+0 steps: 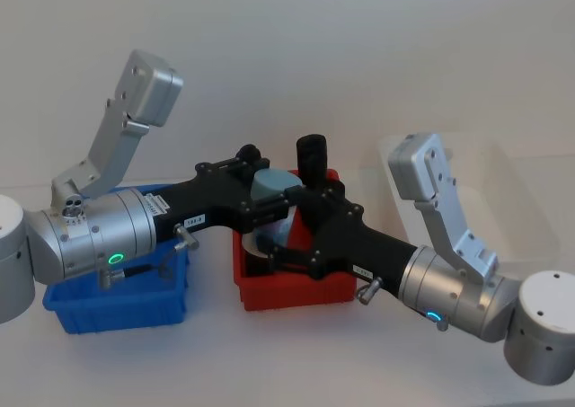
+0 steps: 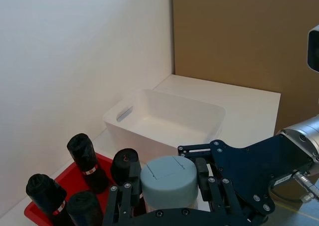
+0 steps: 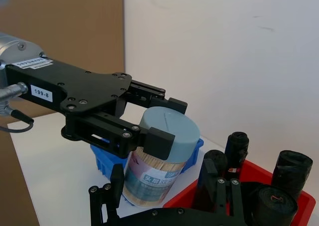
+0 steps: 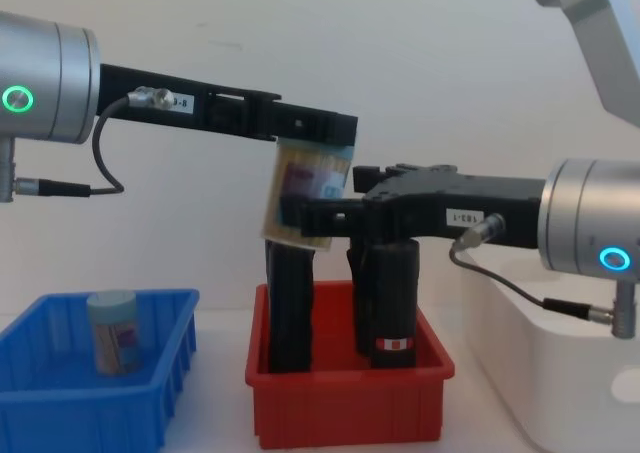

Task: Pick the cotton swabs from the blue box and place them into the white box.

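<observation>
One jar of cotton swabs point(image 4: 305, 188), clear with a light blue lid point(image 2: 168, 178), hangs tilted in the air above the red bin. My left gripper point(image 4: 312, 133) is shut on its lid end. My right gripper point(image 4: 305, 218) reaches in from the other side, open, with a finger on either side of the jar's lower part point(image 3: 149, 181). A second jar of cotton swabs point(image 4: 112, 331) stands in the blue box point(image 4: 60, 413) at the left. The white box point(image 2: 144, 136) sits at the right, past the red bin, and its inside looks bare.
The red bin point(image 4: 350, 403) stands between the blue and white boxes and holds several upright black rolls point(image 4: 392, 293) just below the jar and both grippers. A white wall runs behind the table.
</observation>
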